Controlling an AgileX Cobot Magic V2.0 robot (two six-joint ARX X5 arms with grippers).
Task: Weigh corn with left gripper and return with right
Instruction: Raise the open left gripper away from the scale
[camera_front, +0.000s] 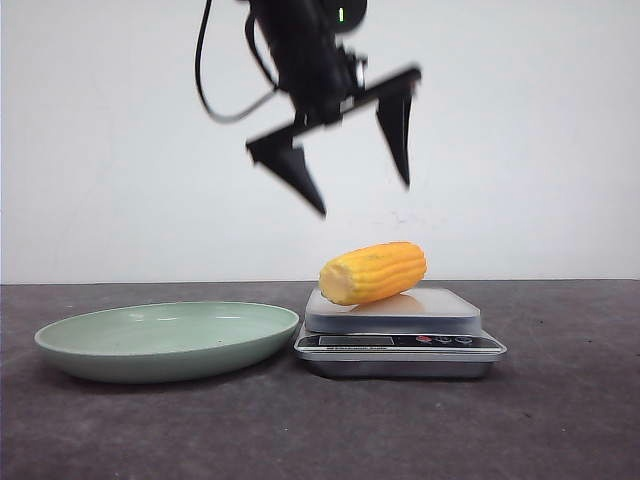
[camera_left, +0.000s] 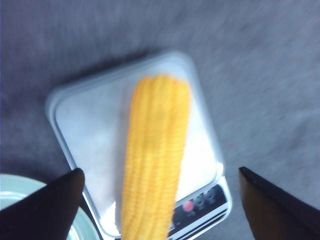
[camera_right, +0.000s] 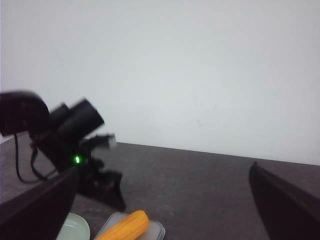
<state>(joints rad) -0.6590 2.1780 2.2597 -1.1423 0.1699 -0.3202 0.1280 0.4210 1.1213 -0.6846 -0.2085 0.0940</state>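
Note:
The corn, a stubby yellow-orange cob, lies on its side on the silver scale, paler cut end toward the left. The left gripper hangs open in the air above it, its two black fingers spread wide and touching nothing. From the left wrist the corn runs lengthwise across the scale platform, between the two fingertips but well below them. The right gripper is open and empty, off to the side, seeing the corn, the scale and the left gripper.
A shallow pale green plate sits on the dark table just left of the scale, nearly touching it. The scale's buttons and display face the front. A white wall stands behind the table.

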